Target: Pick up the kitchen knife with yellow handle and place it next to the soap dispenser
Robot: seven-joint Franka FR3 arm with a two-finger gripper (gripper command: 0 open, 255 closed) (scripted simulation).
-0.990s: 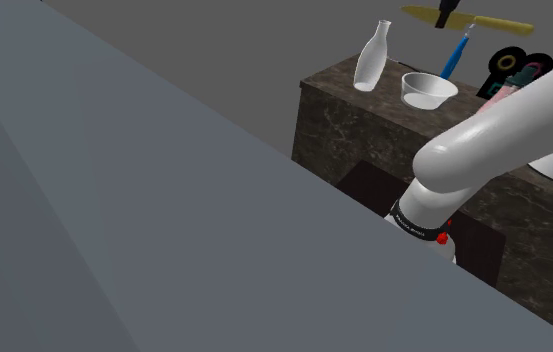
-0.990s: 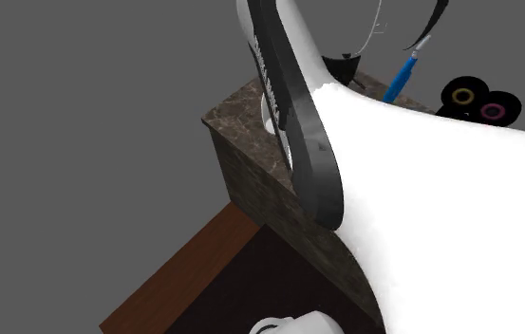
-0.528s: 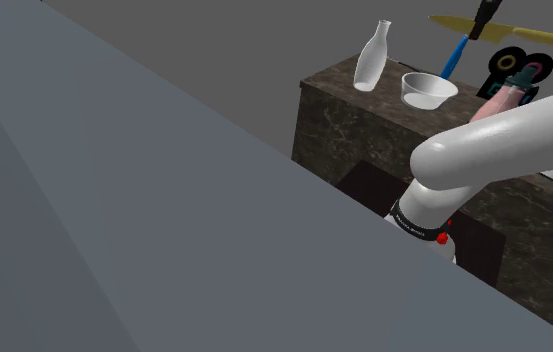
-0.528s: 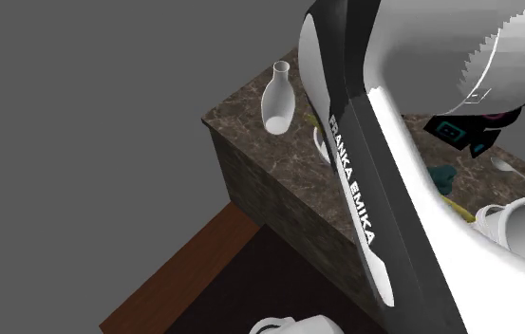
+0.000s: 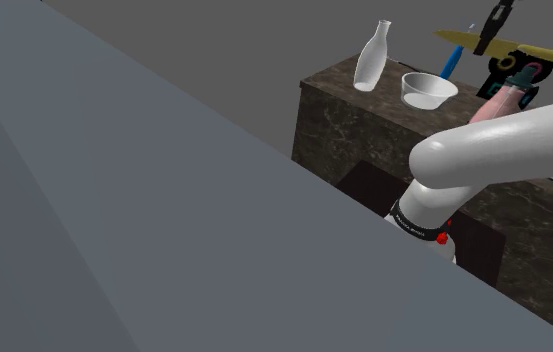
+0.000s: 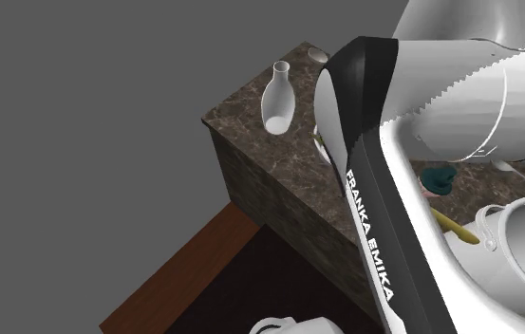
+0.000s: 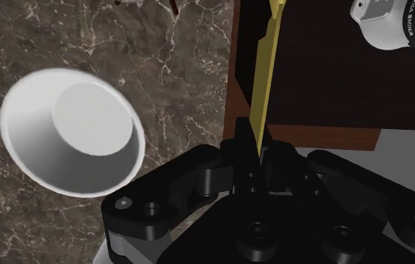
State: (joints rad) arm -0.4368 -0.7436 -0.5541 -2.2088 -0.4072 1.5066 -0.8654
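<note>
My black gripper [image 5: 485, 42] hangs in the air above the dark marble counter [image 5: 364, 115], shut on a yellow knife [image 5: 529, 51] that lies level across it. In the wrist view the fingers [image 7: 241, 142] clasp the thin yellow knife [image 7: 262, 90], which reaches away from the gripper [image 7: 252, 141] past the counter's edge. A pink soap dispenser [image 5: 501, 99] with a dark top stands on the counter just below the knife, partly behind my white arm [image 5: 504, 140].
On the counter stand a white vase [image 5: 372, 58], a white bowl [image 5: 428, 89], a blue tool [image 5: 451, 62] and black rolls [image 5: 509, 64]. The second exterior view shows the vase [image 6: 276, 98], a teal thing [image 6: 438, 178] and a white pot [image 6: 521, 256] behind the arm. The bowl [image 7: 74, 131] is beside the gripper.
The gripper has carried the knife toward the shoulder view's right and a little lower, from above the bowl to above the pink dispenser. The arm has swung along with it.
</note>
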